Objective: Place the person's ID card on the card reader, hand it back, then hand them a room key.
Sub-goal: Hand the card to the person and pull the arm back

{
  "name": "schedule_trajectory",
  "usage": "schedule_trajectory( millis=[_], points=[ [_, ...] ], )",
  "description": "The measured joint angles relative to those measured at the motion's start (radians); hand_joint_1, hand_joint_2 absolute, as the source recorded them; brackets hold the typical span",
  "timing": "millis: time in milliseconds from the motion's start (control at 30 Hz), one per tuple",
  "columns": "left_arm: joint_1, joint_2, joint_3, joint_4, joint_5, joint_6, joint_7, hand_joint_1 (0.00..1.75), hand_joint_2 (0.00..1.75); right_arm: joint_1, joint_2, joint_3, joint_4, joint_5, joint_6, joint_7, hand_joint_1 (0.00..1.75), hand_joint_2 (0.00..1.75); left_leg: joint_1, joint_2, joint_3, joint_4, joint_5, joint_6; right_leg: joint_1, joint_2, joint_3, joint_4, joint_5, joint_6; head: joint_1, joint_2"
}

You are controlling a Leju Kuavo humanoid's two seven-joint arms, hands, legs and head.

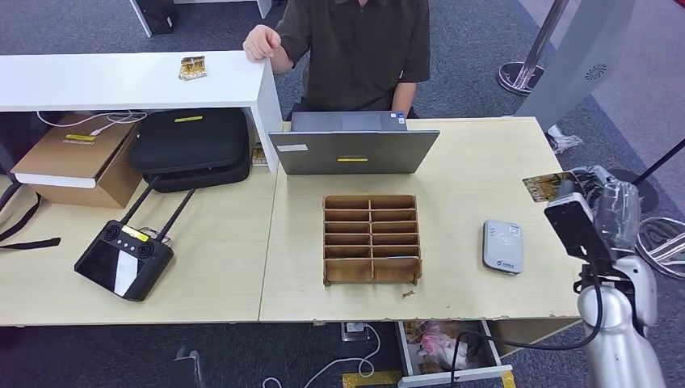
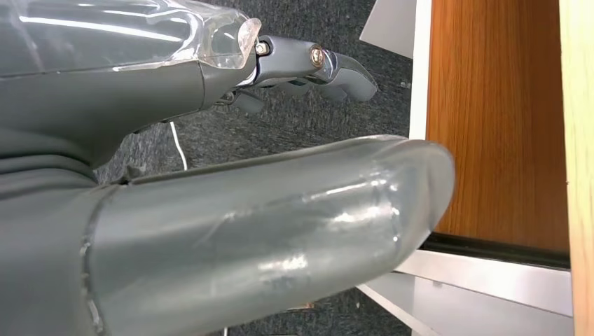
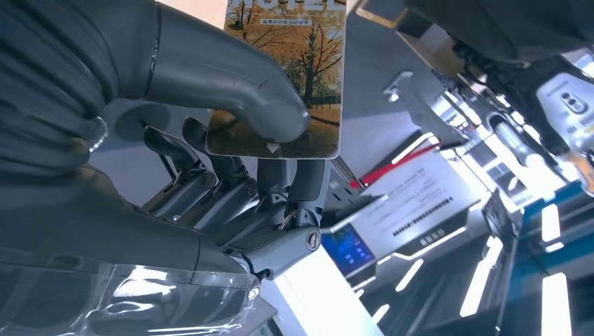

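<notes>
Card with an autumn-tree picture pinched in the right hand, thumb pressed flat on its printed face, darker fingers braced behind it. In the head view, same card held up off the worktop's right edge, just past the far right part of the worktop, above and right of the card reader. Right hand raised at the end of a silver forearm rising from the near right corner, wrist bent so the card points toward the worktop's far side.

Card reader lying flat near the right edge, well apart from the card. Wooden compartment tray at the worktop's middle; its compartments look mostly empty. Open grey laptop at the far edge, a person seated behind it, one of their hands resting on the white shelf. Second small card lying on that shelf.

Left hand hanging below the worktop beside a wood panel, fingers loosely extended, grasping nothing.
</notes>
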Motion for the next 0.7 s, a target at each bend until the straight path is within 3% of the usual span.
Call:
schedule_trajectory(
  millis=[167, 333, 467, 700],
  points=[
    [0.002, -0.001, -0.011, 0.000, -0.013, 0.000, 0.000, 0.00, 0.00, 0.004, 0.012, -0.003, -0.074, 0.027, -0.013, 0.006, 1.75, 1.75, 0.000, 0.000, 0.000, 0.000, 0.000, 0.000, 0.000, 0.000, 0.000, 0.000, 0.000, 0.000, 0.000, 0.000],
    [-0.001, -0.001, -0.025, 0.000, -0.029, -0.004, 0.000, 0.00, 0.00, -0.051, 0.053, 0.022, -0.047, 0.063, -0.022, -0.006, 1.75, 1.75, 0.000, 0.001, 0.000, 0.000, 0.000, 0.000, 0.000, 0.001, 0.000, 0.001, 0.001, 0.000, 0.000, 0.000],
    [-0.011, -0.003, -0.051, 0.000, -0.042, -0.020, 0.000, 0.00, 0.00, -0.172, 0.110, 0.075, 0.083, 0.123, -0.085, -0.019, 1.75, 1.75, 0.000, 0.002, 0.000, 0.000, 0.001, -0.001, 0.000, 0.002, 0.000, 0.001, 0.001, -0.001, 0.000, 0.000],
    [-0.050, -0.004, -0.105, 0.002, -0.037, -0.069, 0.000, 0.00, 0.00, -0.472, 0.253, 0.160, 0.461, 0.211, -0.218, 0.001, 1.75, 1.75, 0.000, 0.002, 0.000, 0.000, 0.004, -0.003, 0.000, 0.002, -0.002, 0.004, 0.003, -0.003, 0.000, 0.000]
  ],
)
